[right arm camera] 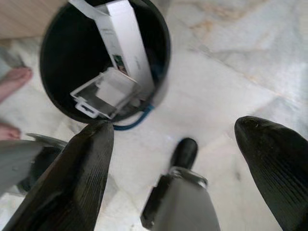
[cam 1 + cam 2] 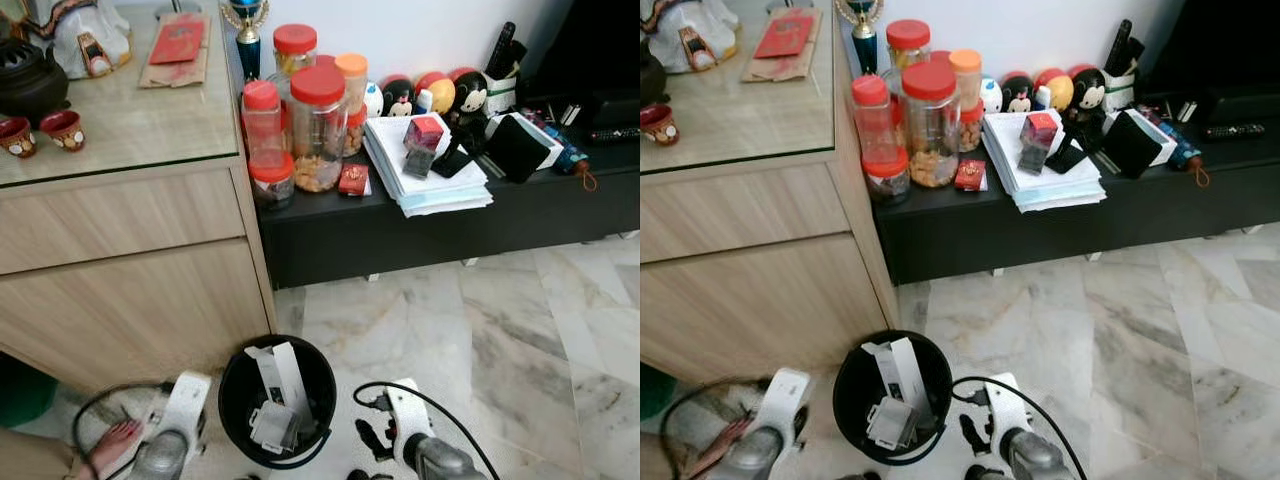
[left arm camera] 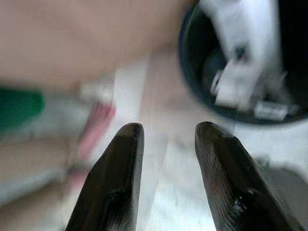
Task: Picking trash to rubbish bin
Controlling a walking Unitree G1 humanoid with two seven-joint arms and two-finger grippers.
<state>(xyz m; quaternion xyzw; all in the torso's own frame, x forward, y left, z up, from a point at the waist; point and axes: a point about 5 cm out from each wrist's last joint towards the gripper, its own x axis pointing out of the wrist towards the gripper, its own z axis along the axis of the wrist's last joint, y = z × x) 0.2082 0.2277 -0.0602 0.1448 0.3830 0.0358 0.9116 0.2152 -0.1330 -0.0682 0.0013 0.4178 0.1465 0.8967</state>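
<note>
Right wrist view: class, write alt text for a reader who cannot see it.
A black bin on a marble floor holds white boxes, seen from above beyond the left finger of the right gripper. A person's bare foot is beside the bin.

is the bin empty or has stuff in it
Not empty: the bin holds a tall white box and white packaging.

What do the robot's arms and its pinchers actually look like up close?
Each arm has a white housing above a silver-grey forearm, with a black cable looping beside it. The left gripper and right gripper each end in two long black fingers, tapered to rounded tips and finely textured on the surface.
</note>
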